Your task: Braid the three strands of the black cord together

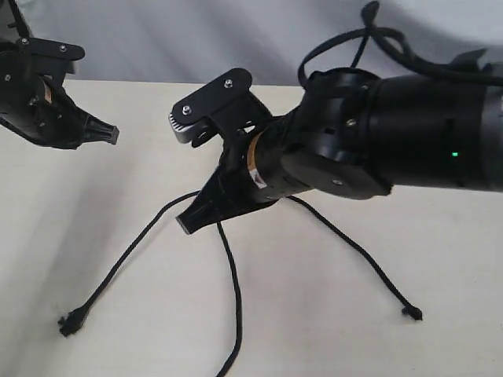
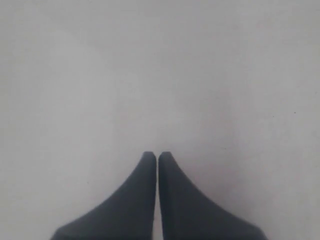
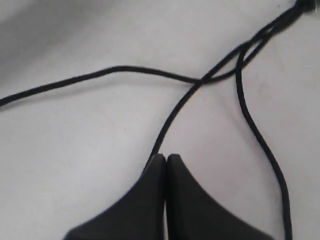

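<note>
Three thin black strands fan out on the pale table from under my right arm. The left strand (image 1: 126, 255) ends in a frayed knot (image 1: 71, 322). The middle strand (image 1: 234, 290) runs off the front edge of the view. The right strand (image 1: 357, 251) ends in a knot (image 1: 413, 314). My right gripper (image 1: 189, 222) reaches across the middle, shut and well above the table. In the right wrist view one strand (image 3: 175, 115) slips behind its fingertips (image 3: 166, 156), not between them. The strands meet at the cord's joint (image 3: 300, 6). My left gripper (image 1: 110, 133) hangs shut at the far left, away from the cord.
The bulky right arm (image 1: 393, 133) hides the cord's joint in the exterior view. Thick arm cables (image 1: 369, 39) loop above it. The table's back edge (image 1: 141, 81) meets a grey backdrop. The left wrist view shows only bare tabletop (image 2: 160, 75) beyond the shut left gripper (image 2: 158, 155).
</note>
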### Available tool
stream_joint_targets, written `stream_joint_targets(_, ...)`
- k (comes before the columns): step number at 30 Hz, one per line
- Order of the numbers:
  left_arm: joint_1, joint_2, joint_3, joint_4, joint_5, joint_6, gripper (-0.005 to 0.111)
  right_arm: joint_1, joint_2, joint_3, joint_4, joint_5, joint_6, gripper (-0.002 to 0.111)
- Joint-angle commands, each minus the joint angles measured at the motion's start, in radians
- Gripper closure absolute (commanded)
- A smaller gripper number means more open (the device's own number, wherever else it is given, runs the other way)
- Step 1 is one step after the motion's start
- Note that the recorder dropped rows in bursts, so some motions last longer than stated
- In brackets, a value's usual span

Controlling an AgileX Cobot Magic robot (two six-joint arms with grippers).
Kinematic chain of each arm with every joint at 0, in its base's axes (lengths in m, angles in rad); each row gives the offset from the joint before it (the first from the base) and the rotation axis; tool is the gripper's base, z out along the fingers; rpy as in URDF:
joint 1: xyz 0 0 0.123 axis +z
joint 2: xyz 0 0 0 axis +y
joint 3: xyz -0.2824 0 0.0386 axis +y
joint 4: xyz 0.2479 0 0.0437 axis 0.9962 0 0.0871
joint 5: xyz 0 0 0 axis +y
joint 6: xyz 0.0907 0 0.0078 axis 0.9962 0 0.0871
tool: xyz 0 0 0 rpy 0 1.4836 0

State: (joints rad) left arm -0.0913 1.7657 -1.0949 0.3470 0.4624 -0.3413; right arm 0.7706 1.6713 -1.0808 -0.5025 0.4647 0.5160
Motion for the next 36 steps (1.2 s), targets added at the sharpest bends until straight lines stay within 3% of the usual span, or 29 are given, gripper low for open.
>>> stream_joint_targets(1, -0.003, -0.008, 0.006, -0.02, -0.004, 0.004, 0.104, 0.0, 0.081, -0.12, 0.115, 0.274, -0.054, 0.109)
stream_joint_targets(4, -0.003, -0.008, 0.006, -0.036, 0.003, 0.004, 0.104, 0.0, 0.131, -0.181, 0.311, 0.331, -0.221, 0.109)
stream_joint_targets(7, -0.003, -0.008, 0.006, -0.064, 0.006, 0.012, 0.104, 0.011, 0.163, -0.187, 0.384, 0.309, -0.251, 0.108)
stream_joint_targets(9, -0.003, -0.008, 0.006, -0.072, 0.006, 0.032, 0.104, 0.034, 0.184, -0.187, 0.386, 0.317, -0.198, 0.093)
stream_joint_targets(12, -0.003, -0.008, 0.006, -0.072, 0.006, 0.032, 0.104, 0.047, 0.239, -0.187, 0.393, 0.349, -0.138, 0.058)
stream_joint_targets(13, -0.003, -0.008, 0.006, -0.072, 0.006, 0.032, 0.104, 0.047, 0.266, -0.187, 0.404, 0.357, -0.138, 0.053)
stream_joint_targets(18, -0.003, -0.008, 0.006, -0.08, 0.006, 0.032, 0.104, 0.041, 0.349, -0.187, 0.404, 0.353, -0.138, 0.054)
stream_joint_targets(19, -0.003, -0.008, 0.006, -0.091, 0.006, 0.032, 0.104, 0.037, 0.358, -0.187, 0.415, 0.35, -0.14, 0.059)
stream_joint_targets(20, -0.003, -0.008, 0.006, -0.091, 0.006, 0.032, 0.104, 0.033, 0.36, -0.187, 0.42, 0.35, -0.143, 0.069)
stream_joint_targets(21, -0.003, -0.008, 0.006, -0.091, 0.006, 0.032, 0.104, 0.026, 0.36, -0.187, 0.428, 0.35, -0.145, 0.089)
stream_joint_targets(22, -0.003, -0.008, 0.006, -0.091, 0.006, 0.032, 0.104, 0.025, 0.358, -0.187, 0.428, 0.353, -0.147, 0.101)
stream_joint_targets(23, -0.003, -0.008, 0.006, -0.091, 0.006, 0.032, 0.104, 0.022, 0.358, -0.187, 0.428, 0.356, -0.145, 0.108)
stream_joint_targets(29, -0.003, -0.008, 0.006, -0.091, 0.006, 0.032, 0.104, 0.02, 0.301, -0.214, 0.413, 0.404, -0.197, 0.108)
stream_joint_targets(36, -0.003, -0.008, 0.006, -0.093, 0.012, 0.032, 0.104, -0.057, 0.243, -0.299, 0.184, 0.528, -0.213, 0.108)
